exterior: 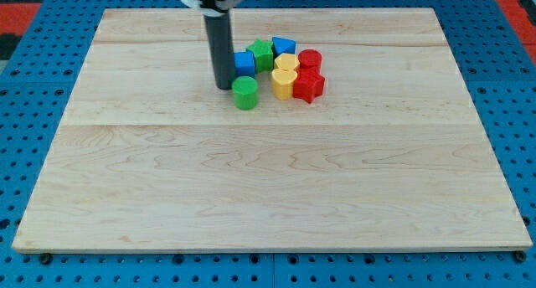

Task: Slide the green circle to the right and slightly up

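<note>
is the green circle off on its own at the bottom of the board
No, the green circle sits near the view's top, right beside my tip and the block cluster.

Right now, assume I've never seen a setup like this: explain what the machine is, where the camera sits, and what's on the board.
There is one picture, from a camera looking down at a slant on a pale wooden board that lies on a blue pegboard. Where the camera is mounted isn't recorded. The machine is my arm: it ends in a dark rod, and my tip slides on the board to push blocks. Nothing is held.

My tip stands just to the view's left of the green circle. Clustered nearby are a blue block, a green block, another blue block, two yellow blocks and two red blocks.
</note>
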